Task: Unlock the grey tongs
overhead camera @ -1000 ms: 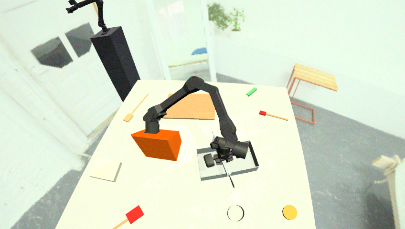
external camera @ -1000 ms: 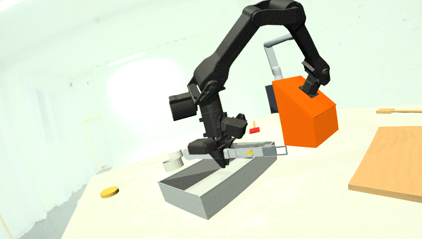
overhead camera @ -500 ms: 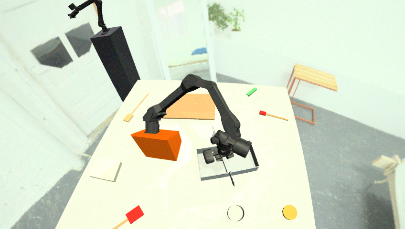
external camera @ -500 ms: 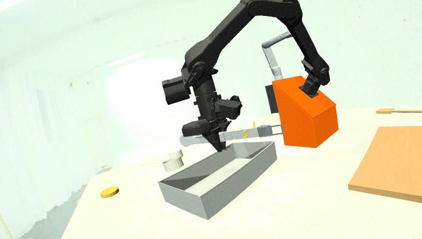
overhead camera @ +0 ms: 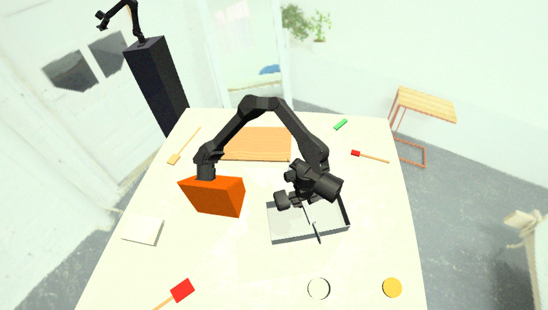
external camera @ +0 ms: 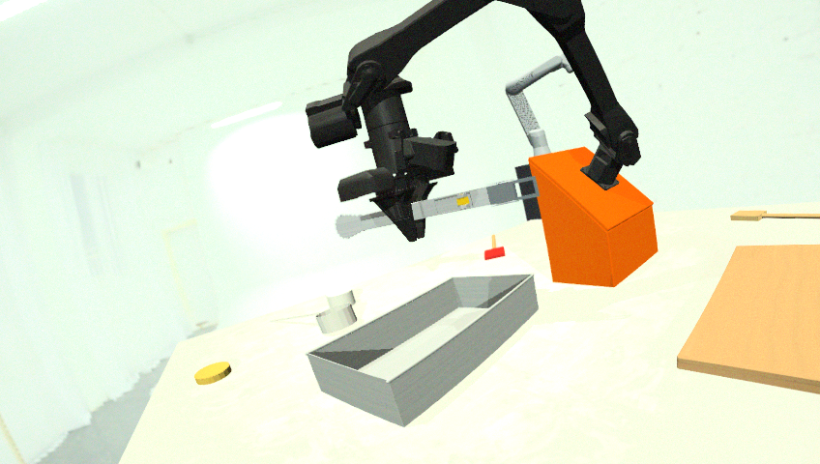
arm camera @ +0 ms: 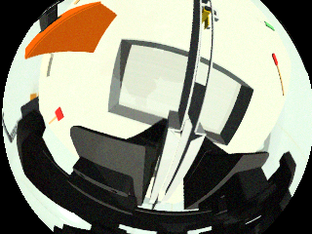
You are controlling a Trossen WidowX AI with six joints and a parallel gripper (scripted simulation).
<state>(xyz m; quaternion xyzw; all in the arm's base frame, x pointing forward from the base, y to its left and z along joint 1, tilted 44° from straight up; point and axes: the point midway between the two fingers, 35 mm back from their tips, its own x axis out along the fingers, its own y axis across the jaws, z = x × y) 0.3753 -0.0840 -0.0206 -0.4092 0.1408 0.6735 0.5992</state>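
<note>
The pincer (overhead camera: 305, 201) (external camera: 413, 229) (arm camera: 175, 125) is clamped on the grey tongs (overhead camera: 310, 215) (external camera: 440, 207) (arm camera: 171, 158), gripping them partway along their length. In the exterior view, the tongs are suspended above the roasting tin (overhead camera: 288, 239) (external camera: 466, 344) (arm camera: 141, 117), apart from it. Orientation: slightly tilted; the scalloped tip end is at centre-left, lower than the looped end near the orange block (overhead camera: 215, 199) (external camera: 581, 241) (arm camera: 73, 31). The tin stands on the counter (overhead camera: 231, 261) (external camera: 603, 402) (arm camera: 83, 93). The wooden board (overhead camera: 261, 144) (external camera: 753, 316) lies at upper centre in the top view and at right in the exterior view.
</note>
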